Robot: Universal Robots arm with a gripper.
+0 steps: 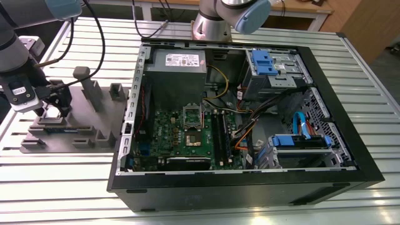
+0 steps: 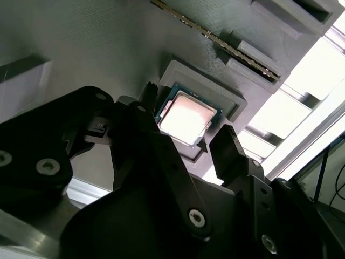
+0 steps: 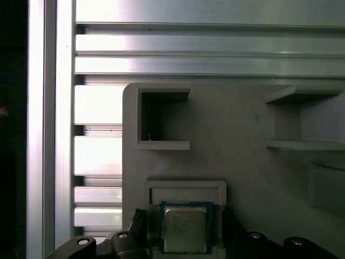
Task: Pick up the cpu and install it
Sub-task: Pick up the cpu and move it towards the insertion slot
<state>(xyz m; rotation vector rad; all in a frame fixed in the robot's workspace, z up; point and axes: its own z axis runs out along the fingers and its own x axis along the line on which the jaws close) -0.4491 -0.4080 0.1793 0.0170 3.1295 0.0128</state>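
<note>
Soft, even light filled the exterior view, though the computer case (image 1: 250, 190) kept deep shadow inside. In the first wrist view the table slats (image 3: 205, 65) glared white. In the second wrist view the cpu (image 2: 187, 117) reflected a bright pinkish sheen.

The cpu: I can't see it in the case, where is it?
The cpu sits in a holder on the grey tray at the exterior view's left, outside the computer case, between the gripper's open fingers in both wrist views.
</note>
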